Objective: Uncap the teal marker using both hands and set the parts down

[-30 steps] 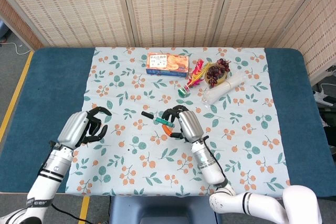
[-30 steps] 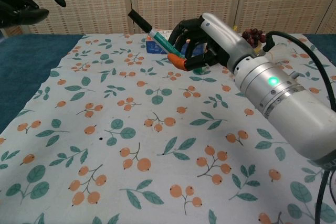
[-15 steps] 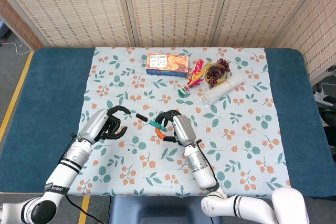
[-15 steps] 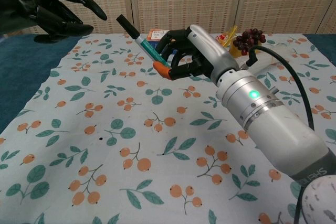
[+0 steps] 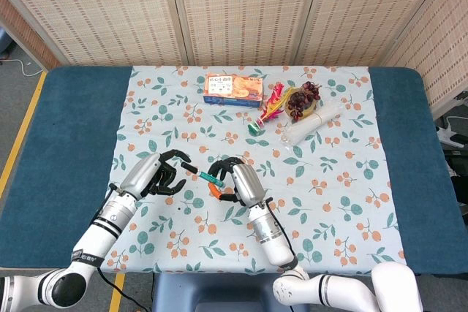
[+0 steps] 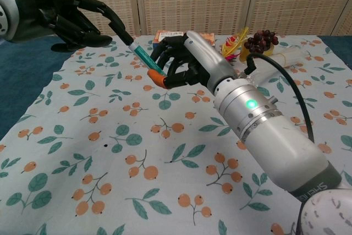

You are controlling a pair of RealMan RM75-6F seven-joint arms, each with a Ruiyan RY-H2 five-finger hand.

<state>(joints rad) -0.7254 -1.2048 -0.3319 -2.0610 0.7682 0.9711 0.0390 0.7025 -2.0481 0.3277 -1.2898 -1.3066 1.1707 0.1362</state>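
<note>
My right hand (image 5: 239, 180) (image 6: 187, 61) holds the teal marker (image 5: 205, 176) (image 6: 144, 56) above the cloth, gripping it near its teal end (image 6: 157, 78). The marker tilts up and to the left. Its black cap (image 6: 123, 32) points at my left hand (image 5: 156, 174) (image 6: 55, 17). That hand's fingers (image 6: 108, 16) are open at the cap's tip. One fingertip meets the cap in the chest view, but no closed pinch shows.
A floral cloth (image 5: 336, 202) covers the blue table (image 5: 66, 144). At the back stand a snack box (image 5: 233, 88), dark grapes (image 5: 301, 98), a colourful wrapped bundle (image 5: 271, 107) and a clear plastic roll (image 5: 313, 125).
Both hands have moved toward each other. My left hand came in from the left until its fingers reached the cap. My right hand brought the marker left and toward the front edge.
</note>
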